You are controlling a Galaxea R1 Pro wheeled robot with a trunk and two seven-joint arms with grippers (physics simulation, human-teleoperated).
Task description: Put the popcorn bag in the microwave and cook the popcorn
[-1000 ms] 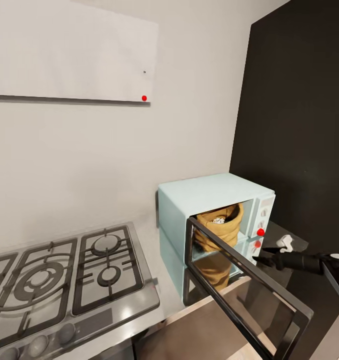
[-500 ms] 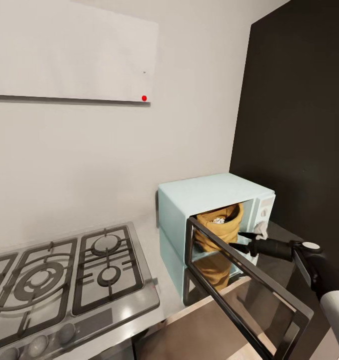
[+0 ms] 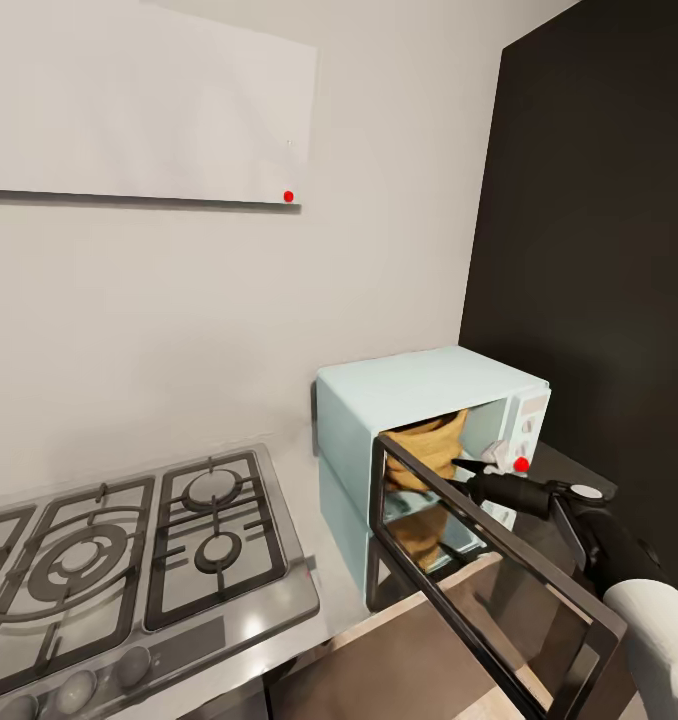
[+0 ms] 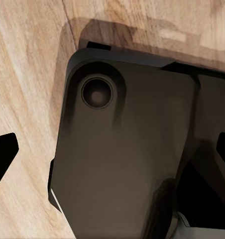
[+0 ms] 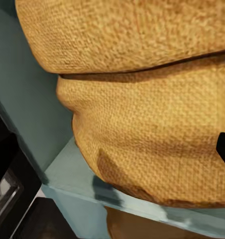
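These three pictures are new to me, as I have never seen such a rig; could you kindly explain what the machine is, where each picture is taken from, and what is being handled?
This is a simulated wheeled robot with two arms, each ending in a two-fingered gripper. The large picture comes from a camera on its head, looking down over a kitchen. There you see a gas hob on the grey countertop, and beside it a pale blue microwave with its dark glass door swung open. A tan popcorn bag sits inside. The right gripper reaches in towards the bag; whether it is open or shut cannot be told.

The right wrist picture looks along that gripper's fingers: the bag's woven side is very close, resting on the microwave floor. The left wrist picture looks down at a dark part of the robot over a wooden floor.
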